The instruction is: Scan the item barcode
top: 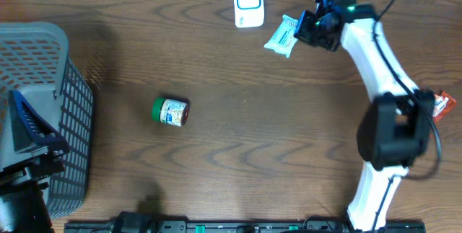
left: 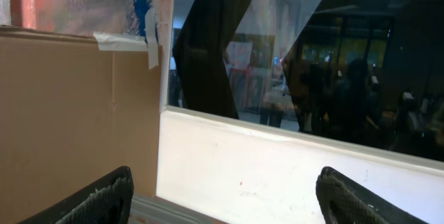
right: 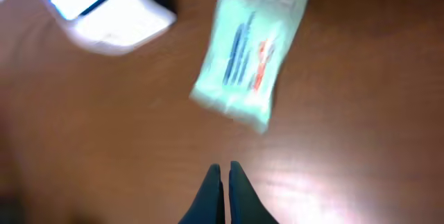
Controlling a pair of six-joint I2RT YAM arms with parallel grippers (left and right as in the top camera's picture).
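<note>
The pale green flat plastic packet (top: pixel 281 37) lay on the brown wooden bench (top: pixel 238 161) in the upper right of the overhead frame, just beside the white box scanner with a blue-rimmed window (top: pixel 247 2). The step in hand appeared to be the pickup, with no grasp secured. The right end effector (right: pixel 225 182) was fully closed on nothing, its tips short of the packet. The next move likely called for reopening and straddling a packet edge. The left end effector (left: pixel 225 207) stood wide apart, empty.
</note>
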